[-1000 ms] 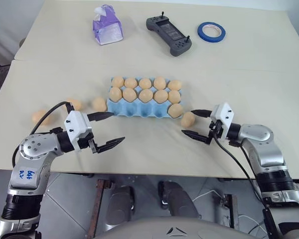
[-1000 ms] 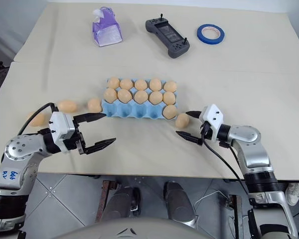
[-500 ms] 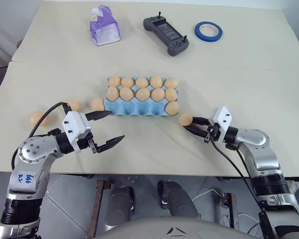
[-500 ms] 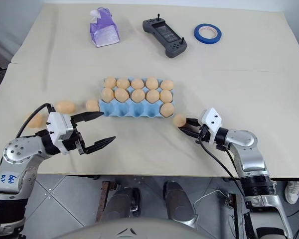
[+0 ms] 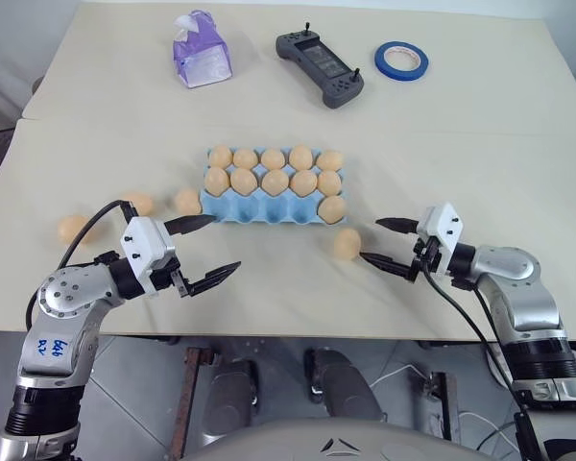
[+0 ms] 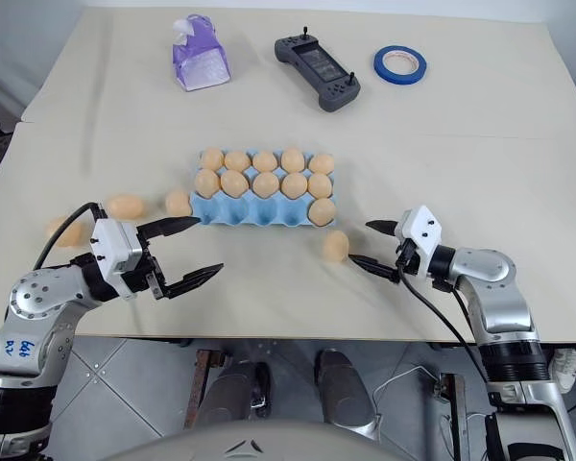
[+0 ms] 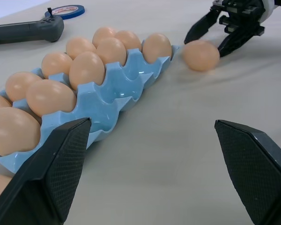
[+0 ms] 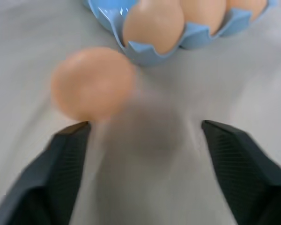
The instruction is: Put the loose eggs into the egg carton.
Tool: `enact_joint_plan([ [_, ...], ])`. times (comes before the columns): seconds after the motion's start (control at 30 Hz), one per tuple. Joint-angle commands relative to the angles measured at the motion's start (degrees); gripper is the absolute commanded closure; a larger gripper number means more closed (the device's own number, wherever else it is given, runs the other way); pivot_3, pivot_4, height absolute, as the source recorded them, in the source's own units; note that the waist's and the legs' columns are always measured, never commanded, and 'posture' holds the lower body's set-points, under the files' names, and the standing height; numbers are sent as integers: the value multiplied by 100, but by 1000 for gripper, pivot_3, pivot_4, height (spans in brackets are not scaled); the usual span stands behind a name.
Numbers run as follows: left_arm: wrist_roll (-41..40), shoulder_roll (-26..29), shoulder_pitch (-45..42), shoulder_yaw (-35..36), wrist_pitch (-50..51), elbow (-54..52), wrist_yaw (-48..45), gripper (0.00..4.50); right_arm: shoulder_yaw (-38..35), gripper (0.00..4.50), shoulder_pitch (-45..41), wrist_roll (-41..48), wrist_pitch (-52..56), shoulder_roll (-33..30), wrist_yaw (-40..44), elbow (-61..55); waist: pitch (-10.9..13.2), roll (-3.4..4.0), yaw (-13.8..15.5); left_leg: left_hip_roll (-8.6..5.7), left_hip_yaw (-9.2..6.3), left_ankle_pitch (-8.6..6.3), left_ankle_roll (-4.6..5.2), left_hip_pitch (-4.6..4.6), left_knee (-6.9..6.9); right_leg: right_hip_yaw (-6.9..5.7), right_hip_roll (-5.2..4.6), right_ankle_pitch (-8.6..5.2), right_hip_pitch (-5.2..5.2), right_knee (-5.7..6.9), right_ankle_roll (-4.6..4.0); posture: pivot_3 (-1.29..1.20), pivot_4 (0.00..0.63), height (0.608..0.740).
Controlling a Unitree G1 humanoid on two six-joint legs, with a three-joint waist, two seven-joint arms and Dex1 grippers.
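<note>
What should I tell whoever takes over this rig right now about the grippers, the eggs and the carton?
Left gripper: open, empty, hovering near the egg carton's left end.
Right gripper: open, empty; one loose egg lies on the table just off its fingertips, near the carton's right corner.
Three more loose eggs lie left of the carton.
Done: eleven eggs sit in the carton, two back rows full, one in the front row's right cup.
Left: four front cups, four loose eggs.

Beige table (image 5: 461,125): egg carton (image 5: 264,206), loose eggs (image 5: 346,243), tissue pack (image 5: 203,50), controller (image 5: 321,66), tape (image 5: 401,60).
</note>
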Motion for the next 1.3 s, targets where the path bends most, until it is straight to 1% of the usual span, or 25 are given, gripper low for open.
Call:
enact_joint_plan([
  [0.03, -14, -3, -61, 21, -71, -60, -24, 0, 70, 676, -217, -123, -189, 109, -115, -89, 0, 0, -10, 0, 0, 0, 0, 0, 0, 0, 0, 0, 0, 0, 0, 0, 150, 740],
  [0.23, -39, 1, -93, -22, -43, -67, -89, 0, 303, 676, -355, -151, -119, 263, -35, -64, 0, 0, -1, 1, -2, 1, -1, 0, 0, -2, 1, 0, 0, 1, 0, 0, 150, 740],
  [0.33, -54, 26, -121, -33, -14, -72, -146, 0, 462, 676, -287, -13, 207, 344, -10, -413, 0, 0, 1, 0, -2, -1, 1, -2, 0, -3, -1, 0, 0, -1, 0, 0, 150, 740],
  [0.43, -49, 32, -134, -27, 2, -78, -176, 0, 487, 676, -170, 33, 377, 296, 14, -700, 0, 0, 3, 1, -4, -1, 0, -2, 0, -6, -1, 0, -1, 0, 0, 0, 150, 740],
  [0.6, -65, 41, -12, 44, 3, -124, -200, 0, 360, 676, 166, 412, 790, -9, 277, -1365, 0, 0, 8, 0, -7, -1, 0, -3, 0, -7, -2, 0, 0, -2, 0, 0, 150, 740],
  [0.73, -78, 47, 92, 109, -9, -104, -218, 0, 450, 676, 104, 672, 1170, -23, 305, -1871, 0, 0, -14, 1, -8, -1, 0, -3, 0, -7, -2, 0, 0, -3, 0, 0, 150, 740],
  [0.87, -54, 58, 213, 241, -104, 49, -241, 0, 681, 676, -222, 683, 1371, 291, 96, -2037, 0, 0, -23, 3, -8, 2, -4, 2, -1, -6, 1, 1, 0, 2, -3, 0, 150, 740],
  [0.97, -33, 90, 350, 367, -167, 200, -272, 0, 1009, 676, -488, 497, 1384, 552, 13, -1964, 0, 0, -12, 3, -11, 4, -6, 2, -1, -9, 0, 2, 0, 2, -5, 0, 150, 740],
  [1.1, -35, 137, 639, 594, -229, 245, -289, 0, 1556, 676, -892, 121, 1240, 1011, -129, -1608, 0, 0, -18, 1, -12, 2, -5, -4, -3, -12, -4, 2, -3, -5, -5, 0, 150, 740],
  [1.3, -147, 226, 1092, 1041, -238, 145, -285, 0, 2061, 676, -1414, -222, 1066, 1546, -137, -1110, 0, 0, -17, 0, -16, 0, -5, -10, -9, -29, -11, 2, -11, -6, -6, 0, 150, 740],
])
